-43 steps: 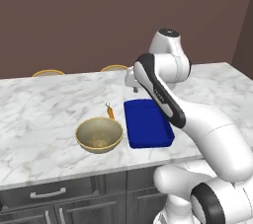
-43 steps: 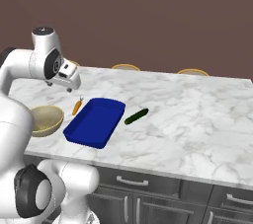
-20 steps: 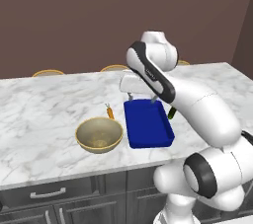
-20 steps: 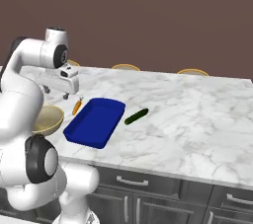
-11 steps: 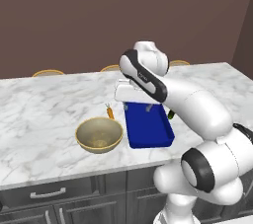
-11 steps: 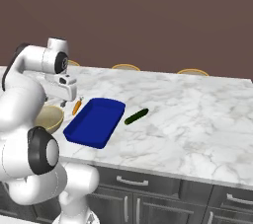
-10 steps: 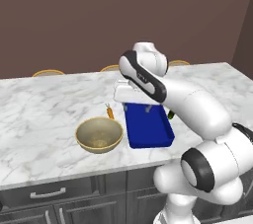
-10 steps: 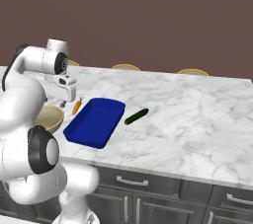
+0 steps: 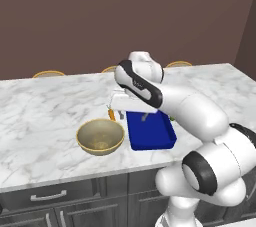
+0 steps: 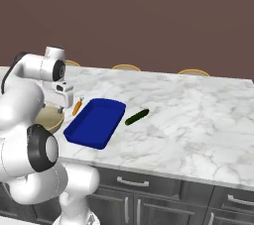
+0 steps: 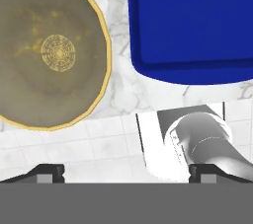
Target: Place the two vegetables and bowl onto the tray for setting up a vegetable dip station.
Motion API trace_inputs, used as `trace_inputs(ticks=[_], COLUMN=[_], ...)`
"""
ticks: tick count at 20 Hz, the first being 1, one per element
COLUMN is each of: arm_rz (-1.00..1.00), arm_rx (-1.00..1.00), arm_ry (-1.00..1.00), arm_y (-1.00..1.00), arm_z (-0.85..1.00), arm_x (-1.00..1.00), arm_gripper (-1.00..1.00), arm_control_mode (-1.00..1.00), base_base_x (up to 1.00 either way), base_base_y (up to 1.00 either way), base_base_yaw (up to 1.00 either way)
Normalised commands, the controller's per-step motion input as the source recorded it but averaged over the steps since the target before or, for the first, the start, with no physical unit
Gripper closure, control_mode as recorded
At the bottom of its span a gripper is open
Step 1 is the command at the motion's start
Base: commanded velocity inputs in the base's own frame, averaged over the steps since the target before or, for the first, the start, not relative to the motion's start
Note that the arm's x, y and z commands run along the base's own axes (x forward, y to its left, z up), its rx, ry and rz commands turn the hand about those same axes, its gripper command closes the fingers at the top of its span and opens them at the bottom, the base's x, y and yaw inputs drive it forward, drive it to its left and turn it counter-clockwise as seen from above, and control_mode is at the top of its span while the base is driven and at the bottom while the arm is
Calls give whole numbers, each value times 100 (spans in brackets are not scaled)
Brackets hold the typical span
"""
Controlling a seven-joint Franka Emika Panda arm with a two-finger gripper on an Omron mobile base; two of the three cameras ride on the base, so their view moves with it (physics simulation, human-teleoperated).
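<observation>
the gripper (image 11: 126,171) hangs over the marble counter (image 9: 45,106) above the gap between the bowl (image 9: 100,136) and the tray (image 9: 150,130), its fingers spread as wide as they go and holding nothing. in the hand view the two dark fingertips (image 11: 45,171) sit far apart at the bottom, with the bowl's (image 11: 49,50) mottled inside above one and the tray's (image 11: 190,20) blue floor above the other.

the carrot (image 10: 77,106) lies on the counter just beside the tray's far corner on the bowl's side, touching neither. in the left base view it shows almost whole, just beside the hand's white body. the cucumber (image 10: 137,117) lies on the marble near the tray's (image 10: 95,122) other long side, apart from it. the bowl (image 10: 49,118) stands upright near the counter's front edge, close beside the tray and partly hidden behind the arm in the right base view.

three flat tan discs (image 10: 125,68) sit along the counter's back edge against the brown wall (image 10: 149,16), well apart from the work. dark cabinet drawers with handles (image 10: 131,183) run below the counter.
</observation>
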Motion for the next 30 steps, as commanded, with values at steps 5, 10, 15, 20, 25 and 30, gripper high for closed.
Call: trace_inputs(ticks=[5,10,15,20,25,30], arm_rz=[0,0,0,-1,-2,-2], arm_rx=[0,0,0,0,0,0], arm_ry=[0,-1,-5,-9,-16,-15], arm_y=[12,13,12,9,8,4], arm_z=[-31,-33,-37,-28,-21,-21], arm_x=[0,6,6,8,12,12], arm_gripper=[-100,-100,-100,-100,-100,-100], arm_control_mode=[-100,-100,-100,-100,-100,-100], base_base_x=[0,0,0,0,0,0], base_base_y=[0,0,0,0,0,0], base_base_yaw=[0,0,0,0,0,0])
